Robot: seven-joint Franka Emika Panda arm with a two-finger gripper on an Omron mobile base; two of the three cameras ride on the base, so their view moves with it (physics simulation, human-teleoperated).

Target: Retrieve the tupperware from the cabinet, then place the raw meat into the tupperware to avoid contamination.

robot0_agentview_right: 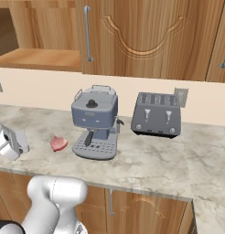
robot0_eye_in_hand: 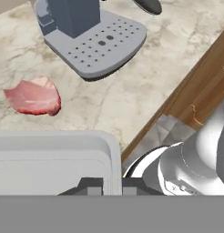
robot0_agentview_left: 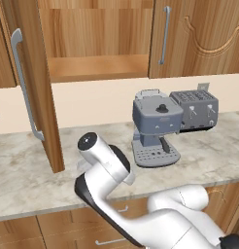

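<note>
At the surface edge, jaws pinch the tupperware rim: light, stiff; meat at 11 o'clock, soft, slippery

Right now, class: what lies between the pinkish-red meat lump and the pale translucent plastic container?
Nothing: in the hand view, bare marbled counter separates the raw meat from the tupperware.

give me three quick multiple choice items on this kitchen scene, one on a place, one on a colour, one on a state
1. The pinkish-red raw meat lump lies
A. on the marble counter beside the grey coffee machine
B. on the cabinet shelf
C. on the toaster

2. The four-slot toaster is
A. red
B. dark grey
C. white

3. The wooden wall cabinet door with the long grey bar handle is
A. shut
B. missing
C. swung open

Answers: 1 A, the right base view shows it left of the machine's drip tray; 2 B, its body is dark grey; 3 C, it stands edge-on, shelf exposed.
</note>
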